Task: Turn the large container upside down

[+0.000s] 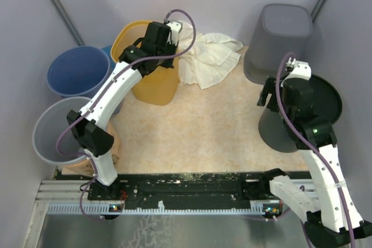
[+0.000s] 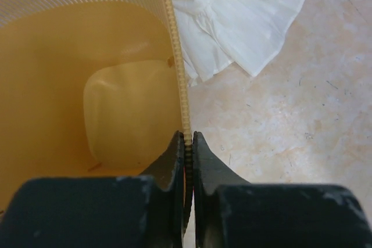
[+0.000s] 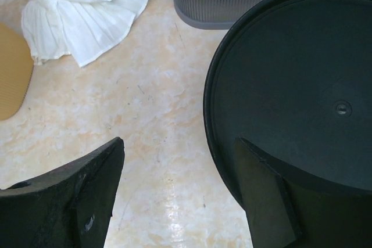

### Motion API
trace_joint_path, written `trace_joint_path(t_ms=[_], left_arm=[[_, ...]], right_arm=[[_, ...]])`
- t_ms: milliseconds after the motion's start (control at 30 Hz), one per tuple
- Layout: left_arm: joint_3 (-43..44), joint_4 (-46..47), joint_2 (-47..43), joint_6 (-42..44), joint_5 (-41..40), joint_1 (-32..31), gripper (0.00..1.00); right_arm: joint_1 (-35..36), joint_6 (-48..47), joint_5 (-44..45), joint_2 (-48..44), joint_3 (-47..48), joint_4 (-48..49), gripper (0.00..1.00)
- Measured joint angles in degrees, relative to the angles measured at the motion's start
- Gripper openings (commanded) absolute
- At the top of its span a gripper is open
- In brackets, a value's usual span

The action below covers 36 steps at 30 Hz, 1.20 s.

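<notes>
Top external: the yellow container (image 1: 152,85) was seen standing upright, mouth up, toward the far left corner of the desk (image 1: 203,132). The left arm was stretched out to it from the near edge. In the left wrist view the left gripper (image 2: 188,139) was found closed on the container's ribbed rim. The thin wall was pinched between the two fingers, one inside the container and one outside. The container's pale floor could be made out below the inner finger.

A crumpled white cloth (image 1: 209,56) was spread along the far edge, just beside the yellow container on its right. A grey bin (image 1: 279,33) had been set bottom up in the far right corner.

At the right edge a dark container (image 1: 302,114) was placed with its mouth down; a small moulding mark on its base was visible in the right wrist view. The right gripper (image 3: 179,142) was held with its fingers wide apart astride that container's rim. One finger was seen over the dark base and the other over bare desk. No contact with the rim could be confirmed.

Past the left edge a blue bin (image 1: 78,71) and a light grey bin (image 1: 58,129) were set side by side, both mouth up. Whether these rested on the desk could not be told.
</notes>
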Motion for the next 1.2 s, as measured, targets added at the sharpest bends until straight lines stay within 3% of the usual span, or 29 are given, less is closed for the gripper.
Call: trace_joint_path(t_ms=[233, 400, 567, 733, 833, 1033, 1200], left_arm=[[5.7, -7.1, -1.2, -2.8, 6.5, -1.4, 0.0], [6.5, -8.2, -7.4, -7.9, 16.2, -3.5, 0.0], [3.0, -4.5, -15.5, -12.1, 24.3, -4.6, 0.0], [2.4, -4.0, -17.1, -12.9, 23.5, -4.5, 0.0], [1.0, -4.0, -16.8, -12.7, 21.1, -4.3, 0.0], [-2.6, -4.5, -16.7, -12.8, 18.1, -3.8, 0.0], [-4.6, -3.9, -16.8, -13.0, 17.9, -3.8, 0.0]], right_arm=[[0.0, 0.5, 0.4, -1.7, 1.1, 0.0, 0.76], [0.0, 0.9, 0.0, -2.5, 2.3, 1.5, 0.75], [0.0, 0.9, -8.5, -2.2, 2.7, 3.7, 0.75], [0.0, 1.6, -19.7, 1.4, 2.4, 6.3, 0.75], [0.0, 2.1, -20.4, 3.3, 2.1, 6.4, 0.75], [0.0, 1.9, -14.3, 11.3, 2.1, 5.7, 0.75], [0.0, -0.4, -8.3, 22.8, 10.0, 5.1, 0.76]])
